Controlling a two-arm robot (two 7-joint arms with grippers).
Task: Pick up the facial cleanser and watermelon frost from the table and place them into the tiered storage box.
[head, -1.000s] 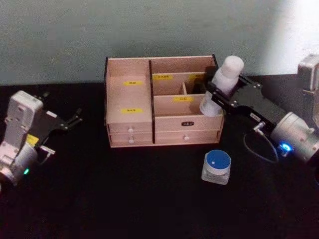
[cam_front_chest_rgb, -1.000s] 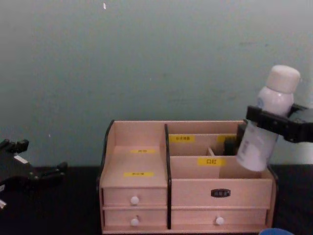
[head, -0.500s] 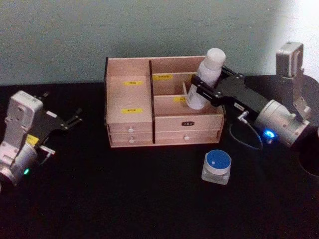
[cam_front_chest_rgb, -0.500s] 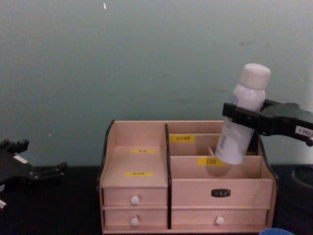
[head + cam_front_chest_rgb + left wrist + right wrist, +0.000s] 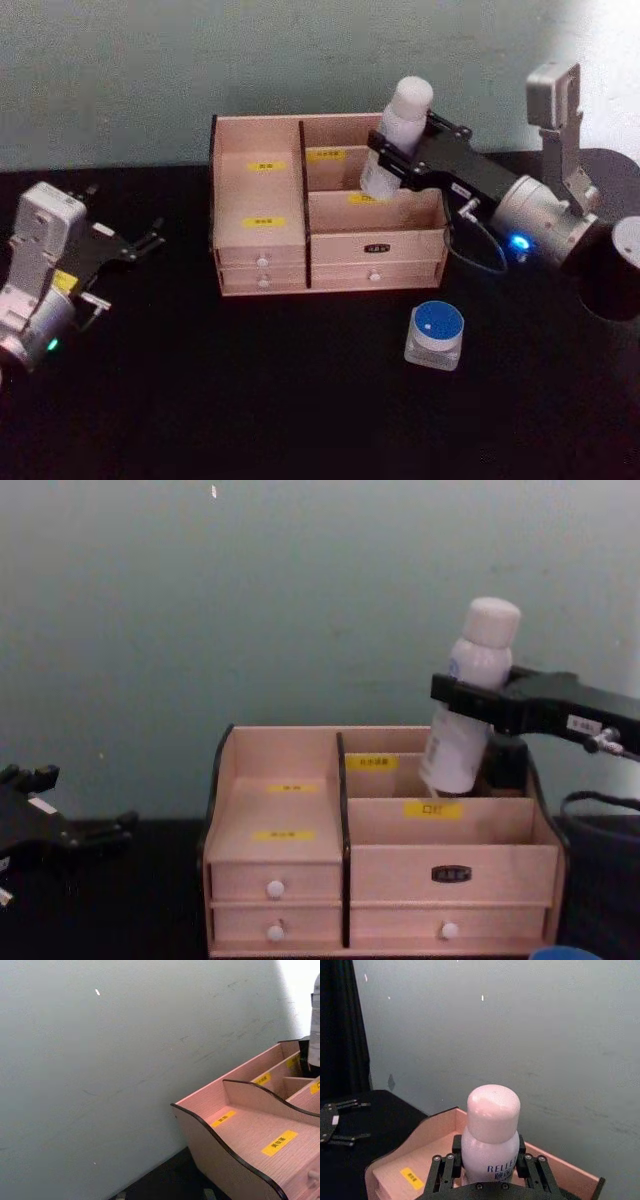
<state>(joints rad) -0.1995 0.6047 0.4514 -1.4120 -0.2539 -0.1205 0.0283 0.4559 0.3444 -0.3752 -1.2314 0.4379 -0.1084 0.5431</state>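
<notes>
head view: right gripper [image 5: 387, 158] was clamped on the facial cleanser [image 5: 404, 112], a white bottle with a rounded cap, held above the tiered storage box [image 5: 258, 140] at the box's 1 o'clock corner. the bottle's base sat low over the rear right compartments, next to the divider with the yellow labels; could not tell whether it touched the floor of a compartment. chest view: facial cleanser [image 5: 472, 680] was tilted, cap toward 1 o'clock, base down at the level of the rear compartment behind the labelled front bin of the tiered storage box [image 5: 280, 790], with the right gripper [image 5: 462, 698] gripping it around the middle. right wrist view: black fingers [image 5: 444, 1170] pressed on both sides of the facial cleanser [image 5: 491, 1125], blue lettering on its front, box wall [image 5: 407, 1157] below it. blue-lidded jar [image 5: 435, 334] stood on the black table [image 5: 300, 410] at the box's 4 o'clock, well apart from the box and from both grippers. left gripper [image 5: 152, 236] rested at the box's 9 o'clock, well apart from it, holding nothing, fingers spread wide, pointing toward 2 o'clock; it also showed in the right wrist view [image 5: 351, 1120] with the same wide gap. left wrist view: curved dark-edged side of the tiered storage box [image 5: 240, 1125] and a slice of the facial cleanser [image 5: 315, 1035] at the far end.
</notes>
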